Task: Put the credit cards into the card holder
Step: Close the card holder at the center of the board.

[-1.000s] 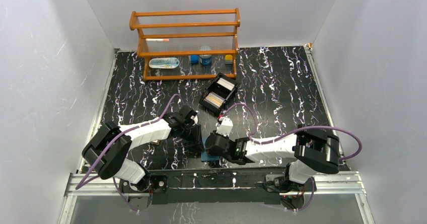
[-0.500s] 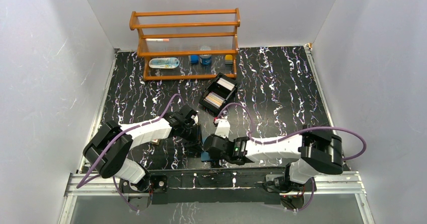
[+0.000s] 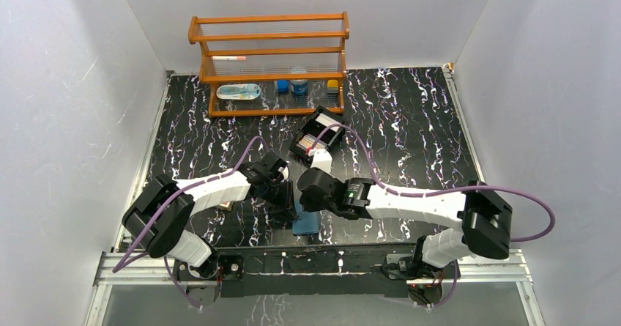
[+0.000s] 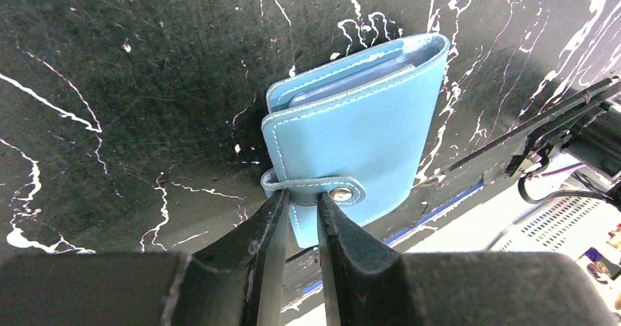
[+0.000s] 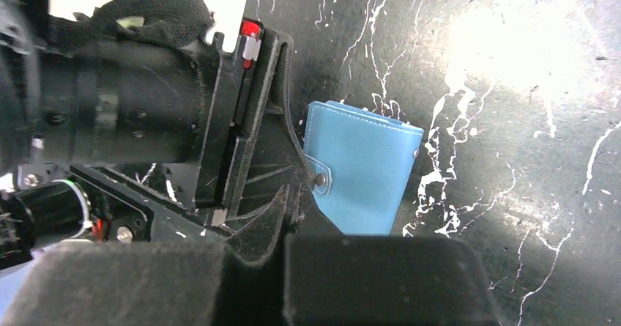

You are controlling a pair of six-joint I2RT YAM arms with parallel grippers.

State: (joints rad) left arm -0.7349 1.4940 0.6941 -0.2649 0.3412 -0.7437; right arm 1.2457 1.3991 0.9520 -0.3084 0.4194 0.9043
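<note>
Away from the table's (image 3: 410, 121) near edge goes the right gripper (image 5: 282, 220), pressed together, while we watch the left gripper (image 4: 302, 200) pinching the card holder's (image 4: 359, 128) snap tab (image 4: 313, 187).

arms (image 3: 216, 188): white links, black joints | cables (image 3: 432, 190): purple | gripper fingers (image 4: 265, 256): black, seemingly ribbed

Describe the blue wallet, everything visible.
The wallet is blue and leather-like with pale stitching. It is folded shut, and a strap with a metal snap stud holds it closed. Inner layers show at one edge. It lies flat on the black marbled table near the front edge. The left gripper jaws pinch its strap edge.
</note>
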